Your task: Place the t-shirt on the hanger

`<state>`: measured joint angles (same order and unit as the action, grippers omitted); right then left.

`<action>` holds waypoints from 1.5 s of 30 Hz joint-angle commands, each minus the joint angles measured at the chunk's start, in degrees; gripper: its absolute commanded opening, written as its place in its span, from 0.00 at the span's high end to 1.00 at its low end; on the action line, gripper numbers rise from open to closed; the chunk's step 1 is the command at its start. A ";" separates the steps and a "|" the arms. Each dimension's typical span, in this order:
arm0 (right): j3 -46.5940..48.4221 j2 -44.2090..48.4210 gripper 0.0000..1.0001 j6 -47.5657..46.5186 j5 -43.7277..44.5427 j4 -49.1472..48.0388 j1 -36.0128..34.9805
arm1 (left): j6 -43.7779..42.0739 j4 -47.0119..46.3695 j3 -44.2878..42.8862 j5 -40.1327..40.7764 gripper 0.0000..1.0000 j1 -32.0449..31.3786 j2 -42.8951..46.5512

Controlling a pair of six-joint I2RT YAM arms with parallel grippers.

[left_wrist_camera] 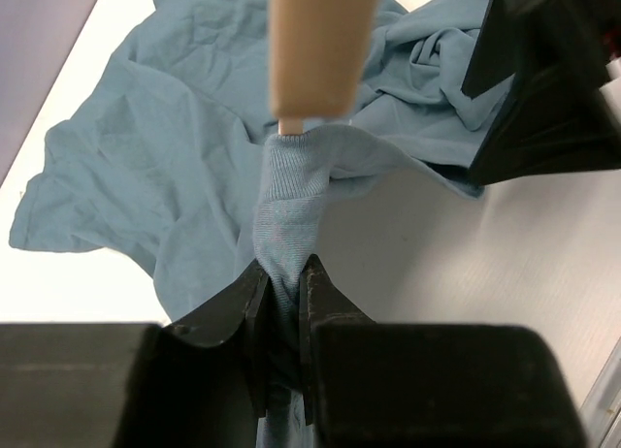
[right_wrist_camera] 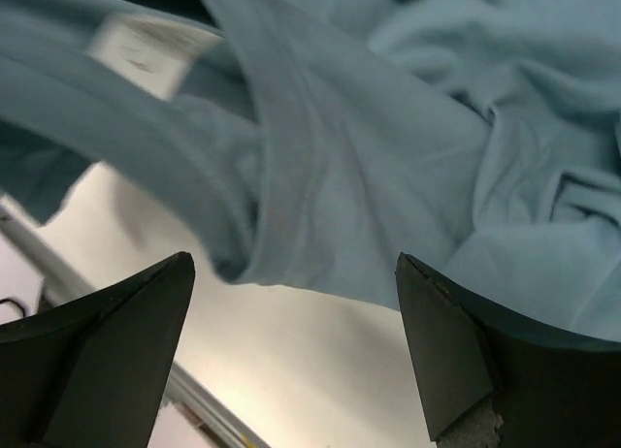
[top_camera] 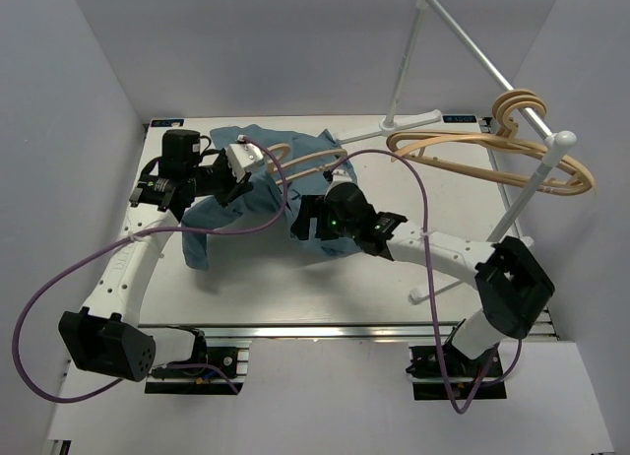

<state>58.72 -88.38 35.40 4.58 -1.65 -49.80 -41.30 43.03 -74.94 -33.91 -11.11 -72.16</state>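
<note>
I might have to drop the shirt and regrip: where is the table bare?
Bare white table runs along the near edge, between the dusty teal cotton t-shirt and the arm bases. Crowded: far middle, where the left gripper pinches the shirt by the pale tan wooden hanger, and the right side, with the white metal stand and spare hangers.

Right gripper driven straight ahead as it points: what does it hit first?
Likely the t-shirt: its collar band sits right ahead of the open right gripper, beside the white neck label. Gap unclear.
</note>
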 commanded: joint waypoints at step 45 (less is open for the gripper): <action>17.64 -16.03 1.00 -11.14 17.75 -1.07 14.56 | -4.40 2.59 4.71 -8.36 1.00 14.98 6.59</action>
<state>72.66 -101.73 29.17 17.30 -2.63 -37.39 -42.87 43.81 -68.73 -39.16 0.56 -67.11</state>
